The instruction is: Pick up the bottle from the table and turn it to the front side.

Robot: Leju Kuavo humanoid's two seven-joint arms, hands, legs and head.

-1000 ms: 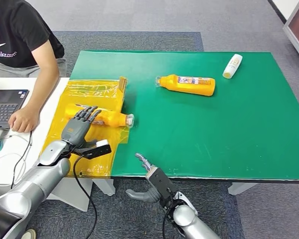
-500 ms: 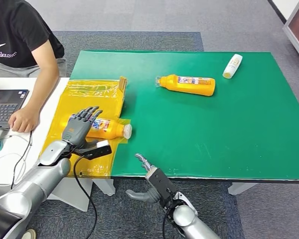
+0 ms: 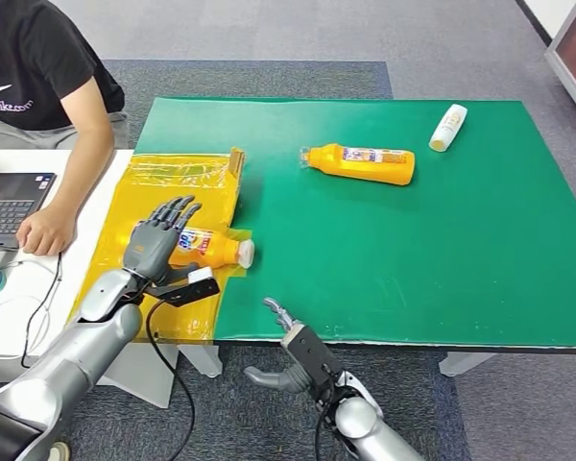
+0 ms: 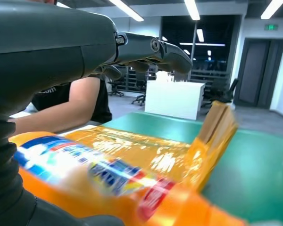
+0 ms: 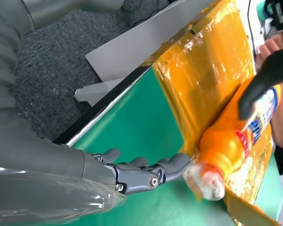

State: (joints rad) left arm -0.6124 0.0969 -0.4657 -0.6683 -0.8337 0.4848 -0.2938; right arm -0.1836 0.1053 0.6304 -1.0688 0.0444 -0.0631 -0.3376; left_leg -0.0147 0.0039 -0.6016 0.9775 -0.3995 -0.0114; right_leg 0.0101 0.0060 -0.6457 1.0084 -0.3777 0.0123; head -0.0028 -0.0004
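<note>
The orange bottle [image 3: 211, 248] lies on its side on the yellow film [image 3: 191, 182] at the tabletop [image 3: 416, 250] edge, label up — the left robot hand [image 3: 154, 245] spread over it, holding nothing, seemingly poised to grip or roll it — while the right robot hand [image 3: 289, 351] hangs open below

Left robot hand [image 3: 156, 241] open over bottle [image 3: 211, 249].

L silver arm is extended fwd, grey many-fingered left hand [image 3: 155, 244] spread open; right hand [image 3: 294, 348] is held low, fingers apart.
</note>
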